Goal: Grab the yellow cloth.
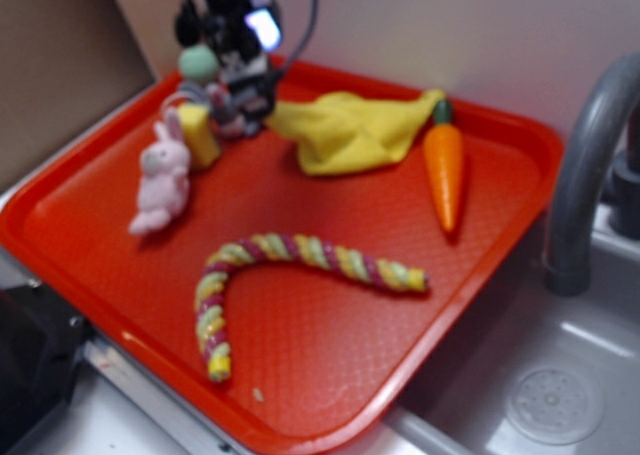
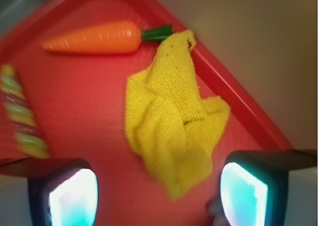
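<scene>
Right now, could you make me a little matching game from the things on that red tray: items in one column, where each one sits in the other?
Things:
1. yellow cloth
2. toy carrot
3. rope toy
4. pink bunny

Places (exterior view):
A. curved across the tray's middle, nearest the camera
B. left side, beside a yellow block
C. crumpled by the back rim
D. right side, leafy end towards the back rim

Pairs: 1-C, 2-D, 3-A, 4-B

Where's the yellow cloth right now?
Exterior view: the crumpled yellow fabric cloth lies at the red plastic tray's far edge, between the open tool and orange toy carrot.
</scene>
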You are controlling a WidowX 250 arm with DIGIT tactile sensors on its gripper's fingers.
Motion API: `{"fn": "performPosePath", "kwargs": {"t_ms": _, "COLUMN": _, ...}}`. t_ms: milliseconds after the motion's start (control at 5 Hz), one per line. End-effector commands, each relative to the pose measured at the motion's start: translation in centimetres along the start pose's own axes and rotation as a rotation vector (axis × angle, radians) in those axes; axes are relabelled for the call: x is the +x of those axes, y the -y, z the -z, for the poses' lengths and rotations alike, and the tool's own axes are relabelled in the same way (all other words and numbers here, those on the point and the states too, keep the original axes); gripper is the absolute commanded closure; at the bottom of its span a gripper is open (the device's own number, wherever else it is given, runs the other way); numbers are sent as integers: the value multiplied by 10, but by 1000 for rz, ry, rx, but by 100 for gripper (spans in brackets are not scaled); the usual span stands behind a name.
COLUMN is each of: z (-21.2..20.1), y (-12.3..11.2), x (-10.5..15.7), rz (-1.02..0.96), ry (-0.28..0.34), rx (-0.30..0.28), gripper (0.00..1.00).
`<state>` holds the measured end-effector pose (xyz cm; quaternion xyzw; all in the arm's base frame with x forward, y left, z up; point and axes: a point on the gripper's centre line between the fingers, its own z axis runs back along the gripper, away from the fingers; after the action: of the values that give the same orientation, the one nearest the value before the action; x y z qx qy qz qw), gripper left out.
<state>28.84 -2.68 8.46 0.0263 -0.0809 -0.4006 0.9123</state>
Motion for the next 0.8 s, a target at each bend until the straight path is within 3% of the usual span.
{"fn": "performPosePath", "kwargs": {"t_ms": 0, "z": 36, "y": 0, "x": 9, "rz": -13, "ry": -24, "rx": 57, "gripper": 100}}
{"fn": "performPosePath", "kwargs": {"t_ms": 400, "z": 30, "y": 2, "x": 9, "rz": -49, "ry": 7, "rx": 40, "gripper": 100}}
{"fn": "performPosePath", "kwargs": {"t_ms": 600, "z": 0, "y": 1, "x": 7, "rz": -77, "ry": 29, "rx": 22, "gripper": 100}}
